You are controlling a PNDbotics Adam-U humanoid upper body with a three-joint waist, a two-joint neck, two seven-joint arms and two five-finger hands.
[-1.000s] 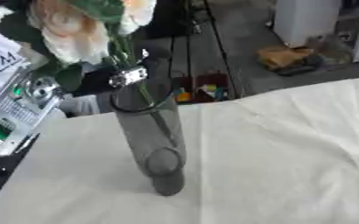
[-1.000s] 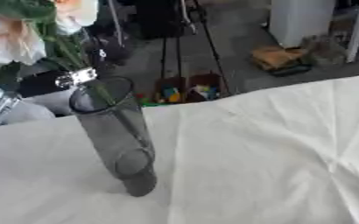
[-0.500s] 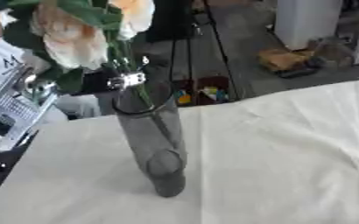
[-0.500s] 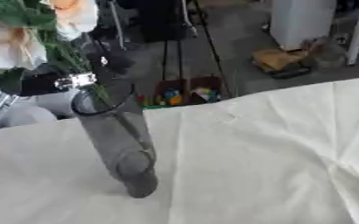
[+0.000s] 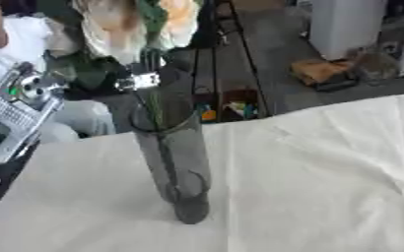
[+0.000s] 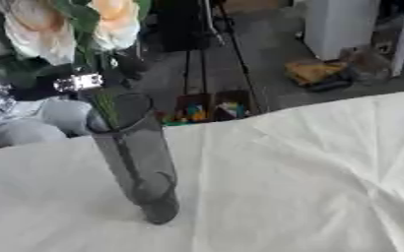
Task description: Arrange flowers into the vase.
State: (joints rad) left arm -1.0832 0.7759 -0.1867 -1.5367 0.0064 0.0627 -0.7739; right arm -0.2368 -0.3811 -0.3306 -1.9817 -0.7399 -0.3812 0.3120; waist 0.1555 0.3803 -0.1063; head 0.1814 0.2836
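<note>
A tall smoky translucent cylinder vase [image 5: 175, 162] stands upright on the creased white cloth of the worktop [image 5: 326, 187], thin green stems of the pale peach flowers [image 5: 132, 27] dipping through its rim, while the left hand [image 5: 141, 78] shows only as a blur, fingers indiscernible.

tall smoky-grey glass vase [image 5: 178, 162] stands upright on the cloth; pale peach flowers [image 5: 132, 23] above, green stems [image 5: 153, 110] entering its mouth.
</note>
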